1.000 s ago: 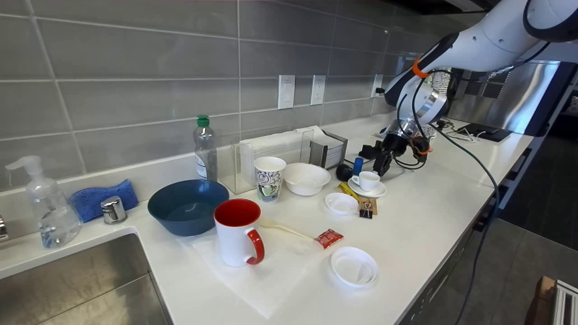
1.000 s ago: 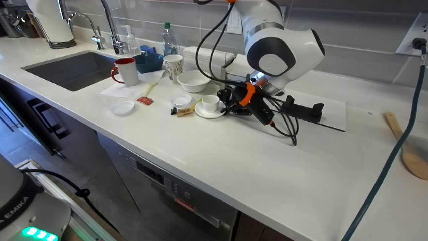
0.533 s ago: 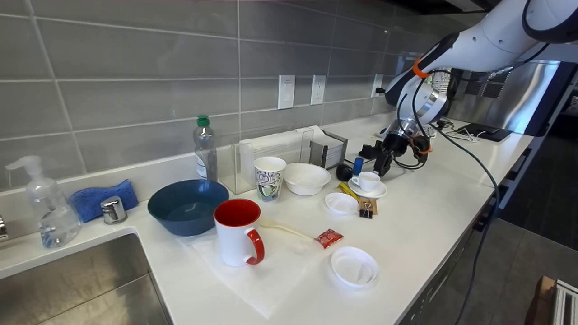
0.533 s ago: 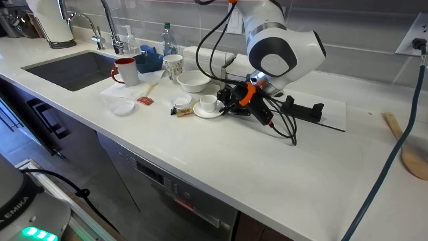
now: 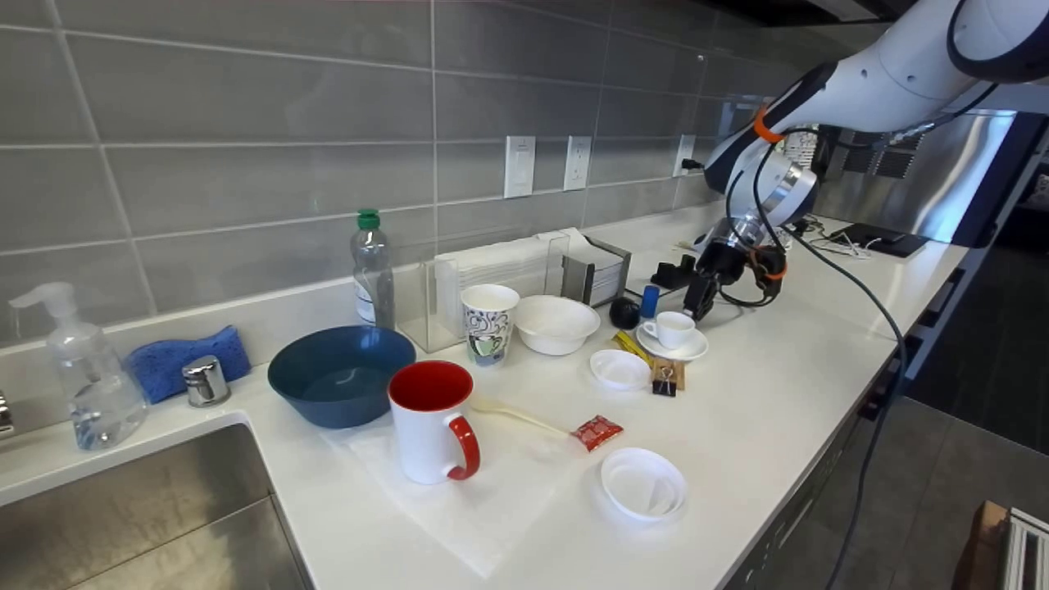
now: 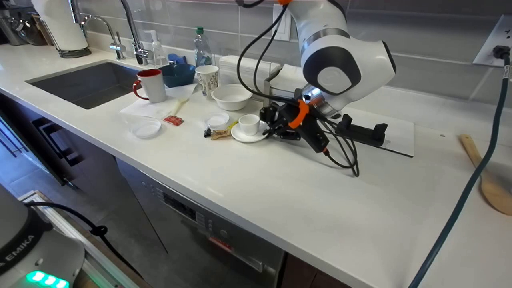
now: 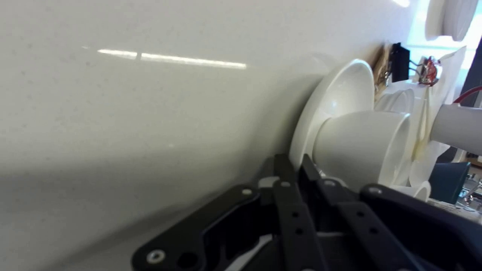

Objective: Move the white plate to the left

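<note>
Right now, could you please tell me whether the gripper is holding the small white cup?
No, in the wrist view the gripper is closed on the rim of the white plate under the small white cup.

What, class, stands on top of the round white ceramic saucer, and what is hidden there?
A small round white ceramic cup stands, mouth up, on the saucer. The saucer's middle, beneath the cup, cannot be seen. The black gripper pinches the rim, covering part.

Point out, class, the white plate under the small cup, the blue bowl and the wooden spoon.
White plate (image 7: 342, 92): in the wrist view, on its bare inner surface.
Blue bowl (image 5: 342, 373): in an exterior view, on its inside.
Wooden spoon (image 6: 496, 194): in an exterior view, on its broad head.
</note>
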`<move>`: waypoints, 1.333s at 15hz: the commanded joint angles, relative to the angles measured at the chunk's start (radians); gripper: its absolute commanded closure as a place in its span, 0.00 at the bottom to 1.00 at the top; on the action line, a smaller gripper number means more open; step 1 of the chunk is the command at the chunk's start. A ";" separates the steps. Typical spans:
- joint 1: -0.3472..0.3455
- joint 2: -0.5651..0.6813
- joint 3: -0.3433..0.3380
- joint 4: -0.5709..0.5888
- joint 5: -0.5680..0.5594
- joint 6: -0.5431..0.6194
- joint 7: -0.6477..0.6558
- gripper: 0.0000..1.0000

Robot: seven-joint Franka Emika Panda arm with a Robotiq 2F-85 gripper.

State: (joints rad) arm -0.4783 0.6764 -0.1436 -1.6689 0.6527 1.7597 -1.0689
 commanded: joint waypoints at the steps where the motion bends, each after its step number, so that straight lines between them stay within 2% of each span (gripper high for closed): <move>1: -0.031 -0.031 0.017 0.011 0.017 -0.056 0.017 0.98; 6: -0.039 -0.057 0.024 0.015 0.040 -0.143 0.012 0.98; 10: -0.003 -0.130 0.016 -0.033 0.069 -0.191 0.121 0.98; 16: 0.098 -0.251 0.032 -0.159 0.149 -0.125 0.266 0.98; 20: 0.165 -0.306 0.051 -0.262 0.175 -0.118 0.257 0.98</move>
State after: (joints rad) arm -0.3460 0.4472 -0.1040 -1.8184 0.7773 1.6104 -0.8146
